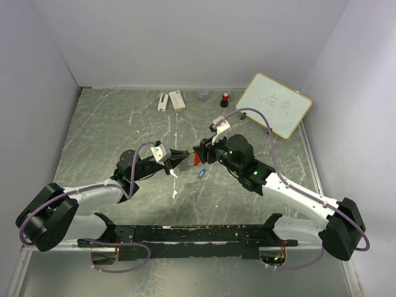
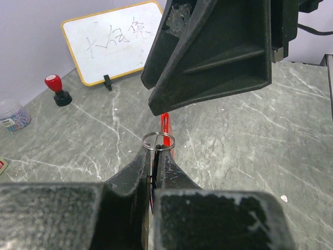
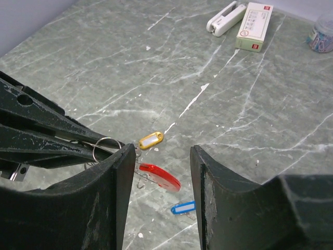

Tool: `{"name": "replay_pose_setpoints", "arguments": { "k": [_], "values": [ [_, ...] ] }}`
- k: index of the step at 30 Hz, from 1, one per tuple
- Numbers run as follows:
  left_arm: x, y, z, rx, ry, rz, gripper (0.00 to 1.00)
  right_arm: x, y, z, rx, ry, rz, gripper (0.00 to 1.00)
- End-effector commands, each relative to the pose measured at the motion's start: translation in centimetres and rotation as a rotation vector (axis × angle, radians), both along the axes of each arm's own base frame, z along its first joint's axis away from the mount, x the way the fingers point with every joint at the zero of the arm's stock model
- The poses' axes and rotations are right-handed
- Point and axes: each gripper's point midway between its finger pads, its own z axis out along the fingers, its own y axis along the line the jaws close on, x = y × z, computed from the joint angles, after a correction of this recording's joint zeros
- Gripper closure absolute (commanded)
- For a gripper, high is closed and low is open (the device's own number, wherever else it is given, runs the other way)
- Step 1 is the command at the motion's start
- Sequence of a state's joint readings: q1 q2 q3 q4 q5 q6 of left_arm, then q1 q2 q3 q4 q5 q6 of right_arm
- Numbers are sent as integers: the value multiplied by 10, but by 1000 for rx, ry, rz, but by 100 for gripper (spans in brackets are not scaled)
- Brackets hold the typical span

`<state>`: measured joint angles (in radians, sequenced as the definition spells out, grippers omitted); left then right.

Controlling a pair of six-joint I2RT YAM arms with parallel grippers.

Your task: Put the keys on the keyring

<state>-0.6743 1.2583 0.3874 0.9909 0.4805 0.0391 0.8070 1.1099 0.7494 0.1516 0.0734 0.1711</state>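
My left gripper [image 1: 184, 156] [image 2: 156, 151] is shut on the keyring [image 2: 157, 140], a thin grey wire loop standing out of the fingertips above the table. The loop's red tag [image 2: 165, 124] [image 3: 160, 177] [image 1: 198, 162] hangs below it. My right gripper [image 1: 199, 153] [image 3: 161, 153] is open and empty, facing the left fingertips [image 3: 47, 140], its left finger close beside the loop [image 3: 104, 147]. A small yellow key piece [image 3: 151, 139] shows just past the loop; whether it hangs or lies flat I cannot tell. The blue tab [image 3: 182, 208] [image 1: 202, 174] lies on the table apart from the loop. The silvery key is not clearly seen.
At the back stand a whiteboard [image 1: 274, 104] [image 2: 112, 41], a red-capped black stamp [image 1: 225, 97] [image 2: 58, 89], a jar of clips [image 1: 203, 94] [image 3: 321, 34], a white stapler [image 1: 163, 101] [image 3: 226, 17] and a small box [image 1: 177, 99] [image 3: 254, 25]. Walls close three sides.
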Motion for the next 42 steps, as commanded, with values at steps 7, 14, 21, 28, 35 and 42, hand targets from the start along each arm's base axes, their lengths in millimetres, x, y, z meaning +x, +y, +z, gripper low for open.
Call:
{"name": "replay_pose_setpoints", "arguments": {
  "k": [7, 14, 21, 28, 35, 42],
  "values": [
    [10, -4, 25, -42, -18, 25, 93, -9, 3, -4, 10, 7, 42, 53],
    [32, -5, 16, -27, 127, 119, 93, -4, -4, -6, -5, 4, -2, 53],
    [40, -3, 10, -10, 191, 162, 93, 0, -2, -9, -22, 1, -6, 52],
    [40, -7, 11, -9, 223, 148, 93, 6, 5, -17, -37, 11, -3, 52],
    [38, -10, 12, 3, 250, 134, 93, 11, 9, -19, -36, 7, -5, 52],
    [39, -14, 5, 33, 286, 125, 93, 18, 11, -13, -36, -18, -18, 52]
  ]
}}
